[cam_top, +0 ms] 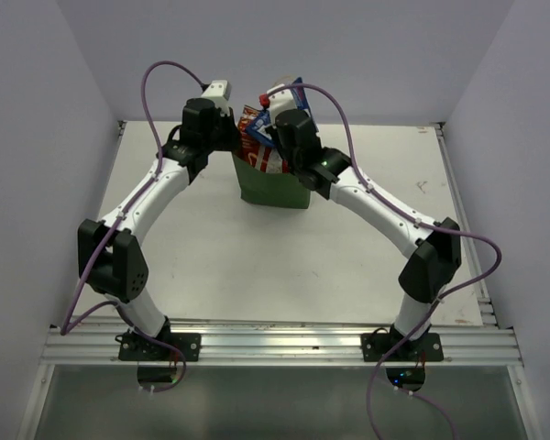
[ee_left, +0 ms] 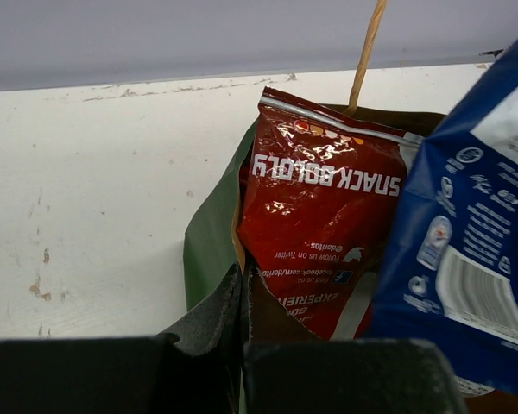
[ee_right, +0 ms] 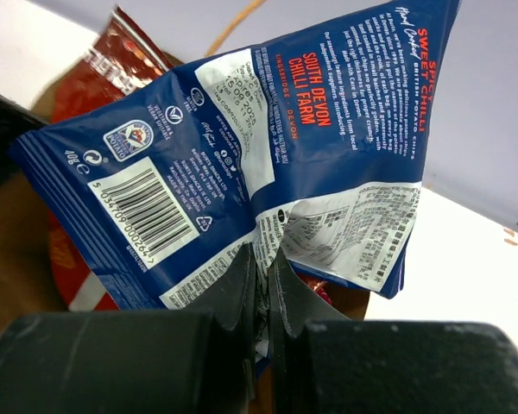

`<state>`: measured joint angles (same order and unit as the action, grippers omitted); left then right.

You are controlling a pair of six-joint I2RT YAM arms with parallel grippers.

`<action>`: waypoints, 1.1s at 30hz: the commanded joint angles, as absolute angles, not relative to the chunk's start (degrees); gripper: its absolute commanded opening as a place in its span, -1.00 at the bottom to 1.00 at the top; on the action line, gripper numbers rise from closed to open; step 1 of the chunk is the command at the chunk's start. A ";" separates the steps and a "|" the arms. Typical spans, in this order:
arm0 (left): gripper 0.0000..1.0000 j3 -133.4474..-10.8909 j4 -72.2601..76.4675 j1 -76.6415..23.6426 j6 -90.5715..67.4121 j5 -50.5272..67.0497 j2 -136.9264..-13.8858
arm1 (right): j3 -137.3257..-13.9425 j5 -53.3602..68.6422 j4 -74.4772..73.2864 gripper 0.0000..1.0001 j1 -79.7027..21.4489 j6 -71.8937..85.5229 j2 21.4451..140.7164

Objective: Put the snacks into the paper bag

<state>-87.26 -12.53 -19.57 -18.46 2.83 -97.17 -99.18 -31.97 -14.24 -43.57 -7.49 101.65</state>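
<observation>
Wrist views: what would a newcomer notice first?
The blue crisp packet, pinched by one edge in the right claw, is held over the green paper bag at the far middle of the table. A glossy red packet already stands inside, while the left claw grips the bag's rim.

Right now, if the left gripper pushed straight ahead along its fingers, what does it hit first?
Most likely the glossy red snack packet standing in the dark green paper bag, whose rim the left gripper pinches. Depth is unclear; the glossy blue packet sits off to the side.
</observation>
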 commanded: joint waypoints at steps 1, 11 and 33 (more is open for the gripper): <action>-1.00 -86.66 -13.62 -19.51 -18.72 4.66 -94.13 | -107.02 -26.73 -25.01 -1.00 -42.45 -6.07 104.58; -1.00 -86.66 -13.27 -19.51 -19.07 5.80 -93.34 | -118.12 -14.07 -38.84 -1.00 -41.40 -2.55 110.92; -1.00 -86.31 -13.27 -19.51 -19.07 6.68 -90.88 | -137.98 -16.79 -60.46 -1.00 -39.12 2.10 131.39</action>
<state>-86.32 -14.72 -19.53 -18.48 4.56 -95.20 -135.83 -17.04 -52.51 -40.97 -1.45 126.91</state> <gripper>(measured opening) 0.007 0.044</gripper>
